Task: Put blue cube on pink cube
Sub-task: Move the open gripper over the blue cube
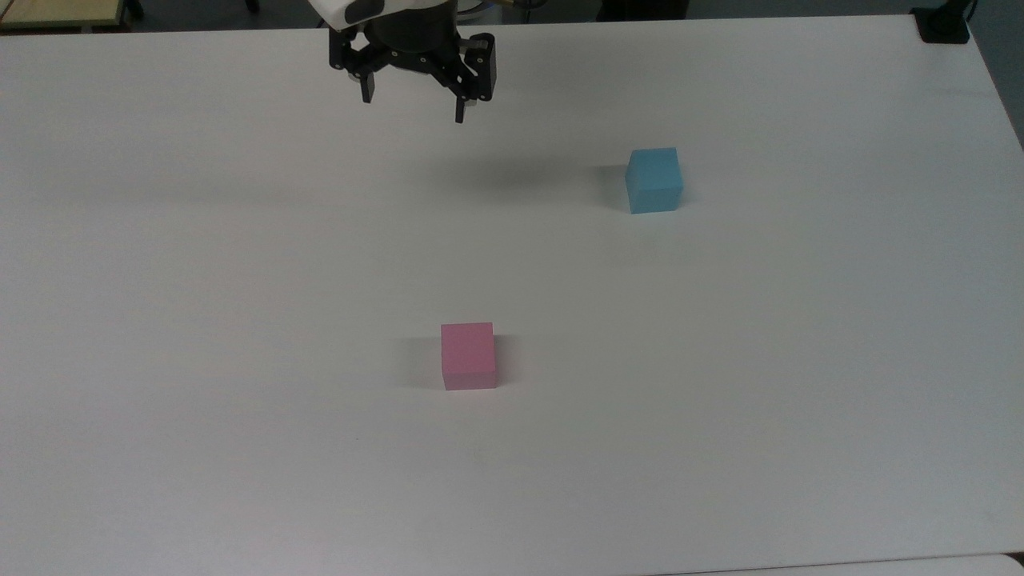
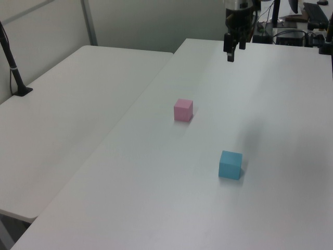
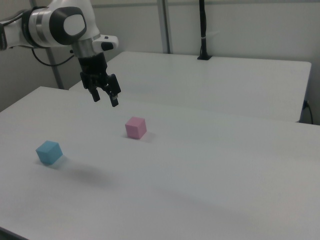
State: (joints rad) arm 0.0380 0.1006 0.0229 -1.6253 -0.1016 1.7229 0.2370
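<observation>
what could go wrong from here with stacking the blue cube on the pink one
1. The open gripper hangs above the table, well away from the blue cube; a poorly centred descent could nudge the light-looking cube instead of straddling it.
2. The blue cube sits slightly turned in the top view, so unaligned fingers might pinch corners and twist it.
3. The pink cube is the same size, so an off-centre placement could topple.

The arm [image 3: 60, 25] has glossy white rounded shells with a dark grey circular joint cap and black seams. Dark cables trail behind it. Its gripper [image 1: 413, 100] is matte black, with two slim fingers on angular linkages.
</observation>
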